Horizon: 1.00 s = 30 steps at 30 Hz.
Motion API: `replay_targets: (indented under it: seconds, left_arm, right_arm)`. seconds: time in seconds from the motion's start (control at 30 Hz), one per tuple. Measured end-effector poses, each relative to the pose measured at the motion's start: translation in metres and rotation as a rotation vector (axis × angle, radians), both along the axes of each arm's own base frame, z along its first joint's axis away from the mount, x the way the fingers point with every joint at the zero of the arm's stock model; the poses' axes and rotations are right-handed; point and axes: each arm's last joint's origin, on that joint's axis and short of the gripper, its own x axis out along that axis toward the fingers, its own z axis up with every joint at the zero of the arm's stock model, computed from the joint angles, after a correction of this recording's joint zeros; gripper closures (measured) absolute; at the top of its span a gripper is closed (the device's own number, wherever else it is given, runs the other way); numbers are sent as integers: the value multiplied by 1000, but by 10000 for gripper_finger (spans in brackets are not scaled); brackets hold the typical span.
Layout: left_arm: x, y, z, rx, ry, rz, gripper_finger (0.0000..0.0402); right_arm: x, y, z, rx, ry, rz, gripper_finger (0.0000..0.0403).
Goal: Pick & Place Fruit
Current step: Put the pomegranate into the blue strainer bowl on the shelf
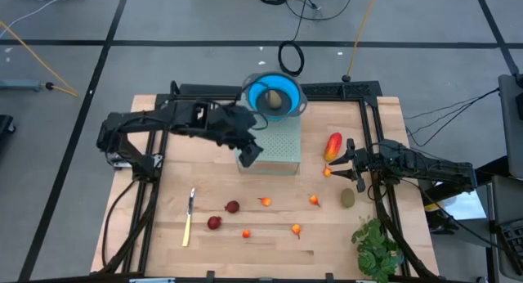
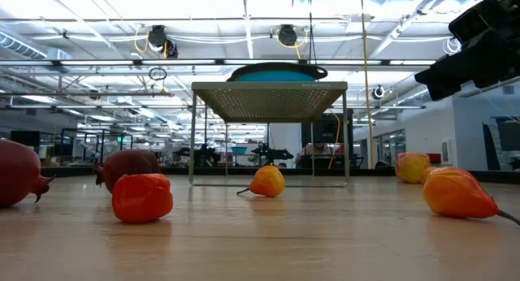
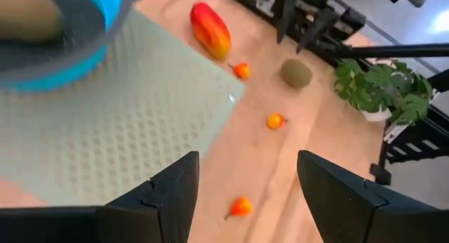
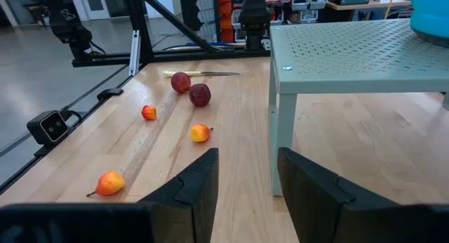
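Wooden tabletop (image 1: 163, 242) carries scattered small orange, dark red and olive fruit (image 1: 265, 202). Left gripper (image 1: 249, 154) hangs open and empty over the perforated green stand (image 1: 282, 148); right gripper (image 1: 353, 170), apparently empty, stays still while the left must next descend onto nearby fruit.

I see my fruit lying on the wood near the green stand (image 1: 282, 148). Two dark red round ones (image 1: 223, 215) and four tiny orange ones (image 1: 279, 216) lie in front of it. A long red-and-yellow piece (image 1: 333, 145) and a brownish oval (image 1: 348, 199) lie beside it.
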Motion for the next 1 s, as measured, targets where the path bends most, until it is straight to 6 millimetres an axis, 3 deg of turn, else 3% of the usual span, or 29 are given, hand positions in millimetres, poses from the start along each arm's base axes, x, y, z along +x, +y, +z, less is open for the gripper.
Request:
replay_targets:
  seconds: [0.63,1.0]
  left_arm:
    - [-25,-79,-11,-201,131,243,160]
    - [-47,-112,-17,-274,212,388,160]
  right_arm:
    - [0,0,0,0,0,0,264]
    - [0,0,0,0,0,0,264]
